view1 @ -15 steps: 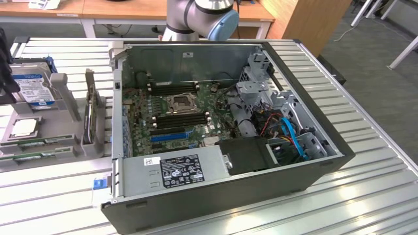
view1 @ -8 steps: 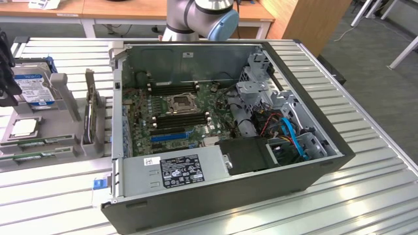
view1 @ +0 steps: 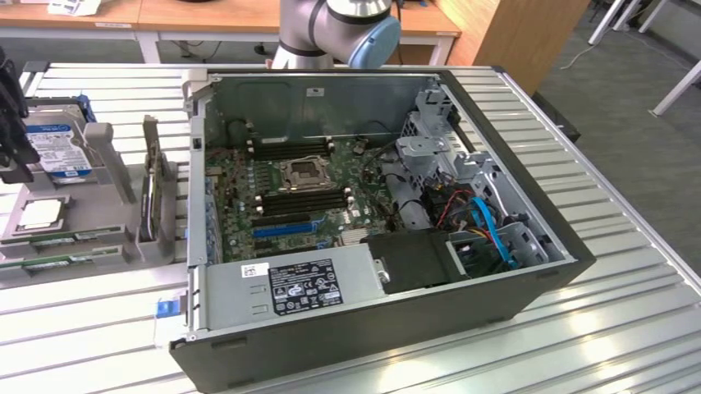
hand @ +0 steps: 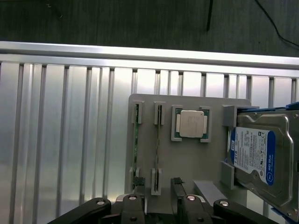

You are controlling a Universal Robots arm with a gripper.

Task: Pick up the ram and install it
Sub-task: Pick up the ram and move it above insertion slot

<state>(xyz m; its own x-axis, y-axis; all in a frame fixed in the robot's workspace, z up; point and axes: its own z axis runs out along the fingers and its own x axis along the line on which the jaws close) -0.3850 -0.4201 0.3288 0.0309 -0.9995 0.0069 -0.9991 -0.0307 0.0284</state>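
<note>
**Desk:** Where's the claw?

**Me:** The claw (hand: 157, 189) is partly open and holds nothing. It hangs over the grey tray (hand: 198, 161), which sits at the left edge of the exterior view, outside the computer case (view1: 362, 332). One thin memory stick (hand: 159, 140) stands on edge in its brackets, roughly in line with the gap between the fingers (hand: 177, 186). A second stick (hand: 136, 140) stands just beside it, with one finger nearly over its end.

**Desk:** How would you take it cleanly?

**Me:** I'd centre the gap on the one stick first (the neighbour looks close enough to snag). Then I'd come straight down, close on its flat faces and lift it vertically. The processor (hand: 190, 123) and hard drive (hand: 261, 158) farther along the tray shouldn't interfere.
</note>
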